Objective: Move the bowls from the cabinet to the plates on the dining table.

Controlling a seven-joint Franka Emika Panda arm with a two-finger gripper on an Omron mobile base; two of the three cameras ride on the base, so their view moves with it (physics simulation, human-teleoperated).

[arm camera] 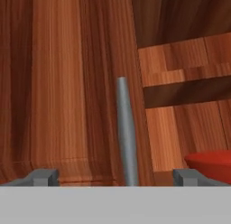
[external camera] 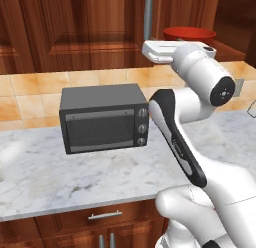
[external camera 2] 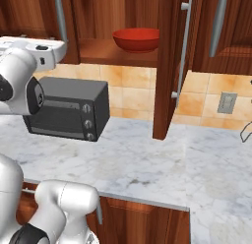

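Red bowl sits upright on the open cabinet's lower shelf, mouth up, round and so without a long axis. In the hand view it lies low and off to one side of the spread, empty fingers, which face a closed door's vertical silver handle. Below, a toaster oven stands on the marble bench. Reaching the bowl likely means a sideways shift first.

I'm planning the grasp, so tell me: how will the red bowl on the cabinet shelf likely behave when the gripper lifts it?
The red bowl looks rigid and glossy, so it may slip between narrow fingers. Its wide, deep round shape probably forces a rim pinch, which could let it tilt. It sits upright on the cabinet shelf, so rolling seems unlikely.
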